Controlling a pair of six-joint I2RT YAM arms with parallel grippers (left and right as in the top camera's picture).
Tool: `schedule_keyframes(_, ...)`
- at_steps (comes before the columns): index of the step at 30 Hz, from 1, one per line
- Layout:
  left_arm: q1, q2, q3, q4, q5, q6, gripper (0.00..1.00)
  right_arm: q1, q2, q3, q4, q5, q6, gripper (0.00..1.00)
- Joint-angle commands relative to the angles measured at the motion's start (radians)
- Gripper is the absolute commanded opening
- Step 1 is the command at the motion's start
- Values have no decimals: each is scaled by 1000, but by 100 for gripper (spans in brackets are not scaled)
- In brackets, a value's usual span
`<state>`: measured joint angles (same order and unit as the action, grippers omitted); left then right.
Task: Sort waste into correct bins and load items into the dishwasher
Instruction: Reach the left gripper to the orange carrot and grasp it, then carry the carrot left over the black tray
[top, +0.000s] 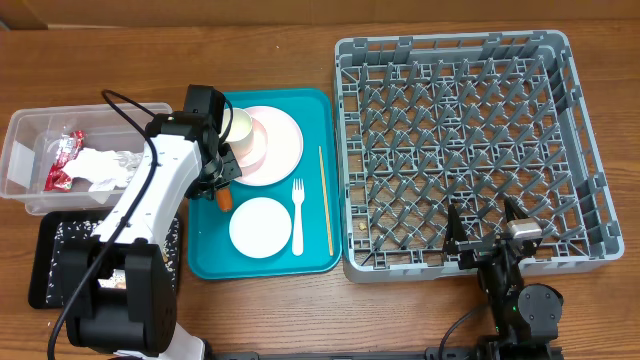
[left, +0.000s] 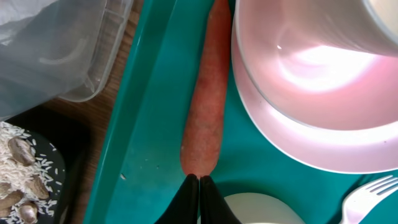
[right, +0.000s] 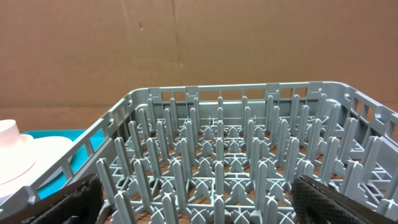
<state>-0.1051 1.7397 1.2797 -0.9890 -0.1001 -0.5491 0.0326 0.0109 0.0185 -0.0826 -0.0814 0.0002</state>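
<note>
The orange carrot (left: 205, 106) lies on the teal tray beside the pink plate (left: 311, 143); it also shows in the overhead view (top: 224, 199). My left gripper (left: 199, 186) is shut and empty, its tips at the carrot's near end. A bowl and the white cup (top: 240, 125) sit on the pink plate (top: 280, 145). A white bowl (top: 259, 227), the fork (top: 297, 215) and the chopstick (top: 325, 200) lie on the tray. The clear tub (top: 30, 135) holds the red wrapper (top: 62, 160) and napkins (top: 100, 165). My right gripper (right: 199, 205) is open over the grey rack (right: 236, 155).
The black tray (top: 50, 270) with rice bits sits in front of the clear tub, also in the left wrist view (left: 31, 174). The teal tray (top: 200, 255) lies between the bins and the grey rack (top: 465, 150). A cardboard wall stands behind the rack.
</note>
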Motion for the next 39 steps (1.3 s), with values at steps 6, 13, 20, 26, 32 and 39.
schedule_keyframes(6, 7, -1, -44, 64, -29, -16, 33, -4, -8, -11, 6, 2, 5, 100)
schedule_keyframes(13, 7, -1, -88, 87, -71, -16, 23, -4, -8, -11, 6, 2, 5, 100)
schedule_keyframes(20, 7, 0, -138, 160, -76, -11, 45, -4, -8, -11, 6, 2, 5, 100)
schedule_keyframes(26, 7, 0, -181, 225, -76, -11, 42, -4, -8, -11, 6, 2, 5, 100)
schedule_keyframes(32, 7, 3, -235, 301, -95, -12, 43, -4, -8, -11, 6, 2, 5, 100)
schedule_keyframes(39, 7, 66, -261, 378, -91, -12, 46, -4, -8, -11, 6, 2, 5, 100)
